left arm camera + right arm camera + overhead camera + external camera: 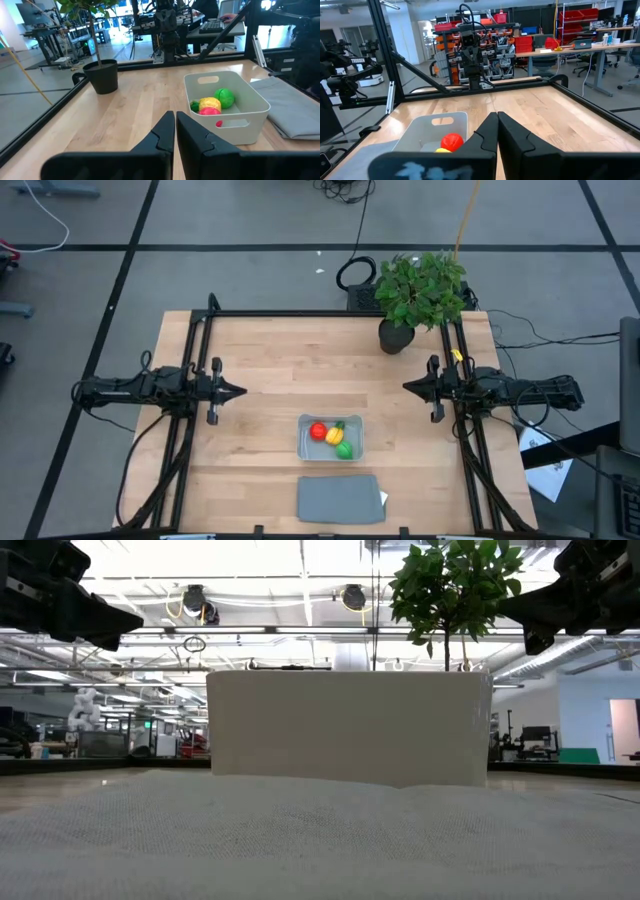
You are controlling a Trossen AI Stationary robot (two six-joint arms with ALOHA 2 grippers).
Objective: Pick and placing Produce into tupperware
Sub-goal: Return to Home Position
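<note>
High view: a pale wooden bench [270, 370] with a black frame [300, 313] stands on a grey floor [250, 220] crossed by dark lines. The container [303, 438] sits toward 6 o'clock from the bench's middle. It holds the red piece [318, 431], the yellow piece [335, 435] and the green piece [345, 450]. A grey cloth [338, 498] lies just beyond it at 6 o'clock, and a potted plant [420, 290] stands at 1 o'clock. The left gripper [240, 391] hangs at 9 o'clock and the right gripper [408, 387] at 3 o'clock, both with fingers pressed together and holding nothing. Past the bench, the room holds desks [600, 47] and red bins [580, 17].
</note>
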